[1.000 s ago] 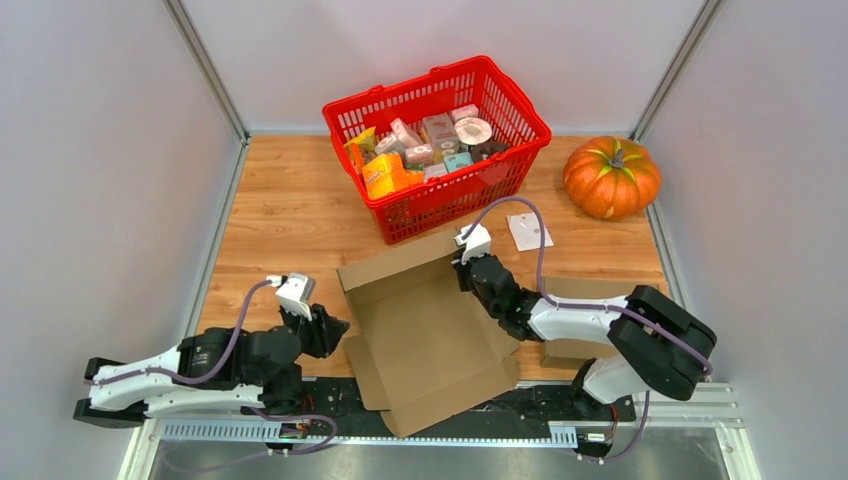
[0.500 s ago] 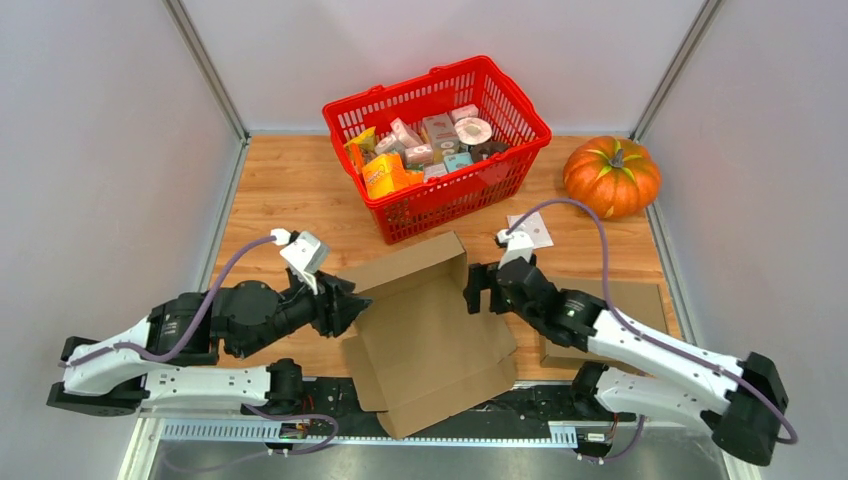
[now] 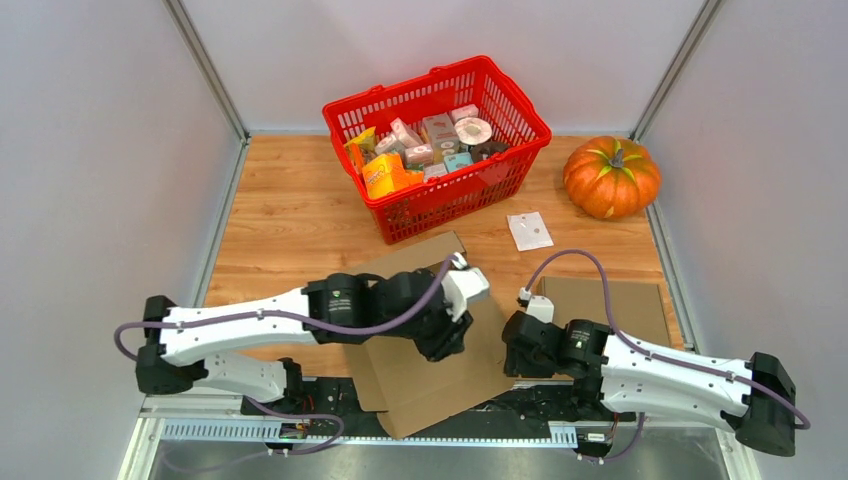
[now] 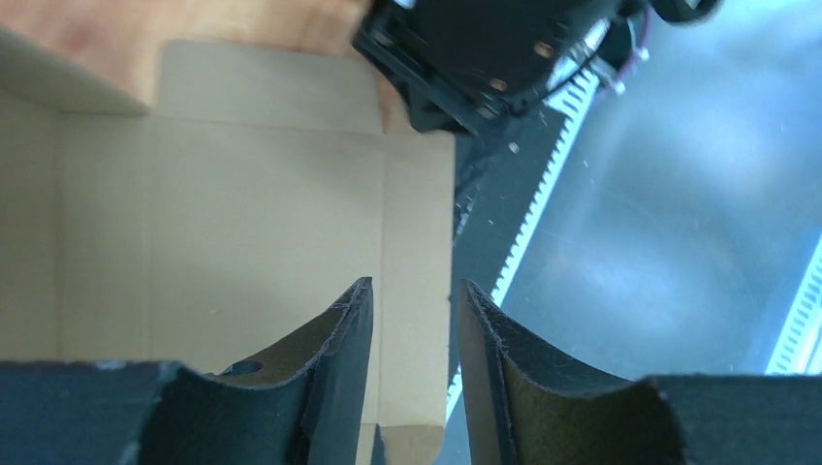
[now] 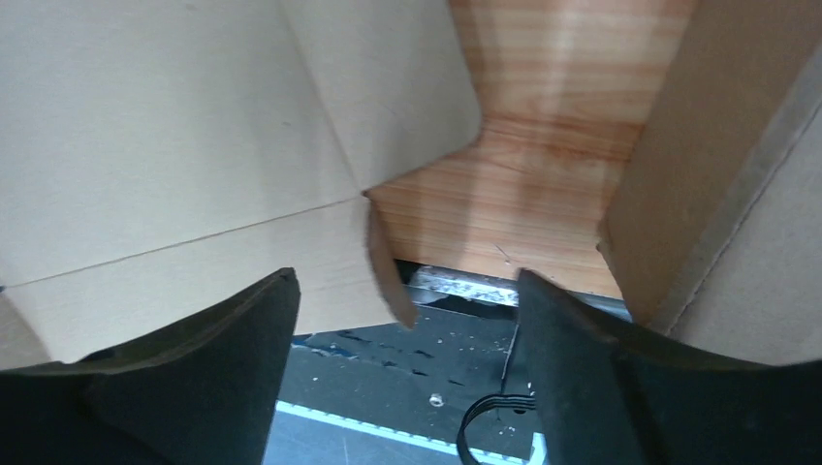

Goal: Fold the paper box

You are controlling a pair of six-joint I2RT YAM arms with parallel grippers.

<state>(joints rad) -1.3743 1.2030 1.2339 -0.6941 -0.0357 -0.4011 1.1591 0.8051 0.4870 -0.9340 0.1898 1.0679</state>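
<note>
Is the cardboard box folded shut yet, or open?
Open. In the top view the cardboard box lies on the table with its flaps spread out; neither wrist view shows a closed lid.

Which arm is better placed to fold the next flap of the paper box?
Probably the left. The left arm reaches over the paper box, and a flap edge shows between its parted jaws. The right arm sits beside the box, jaws open.
</note>
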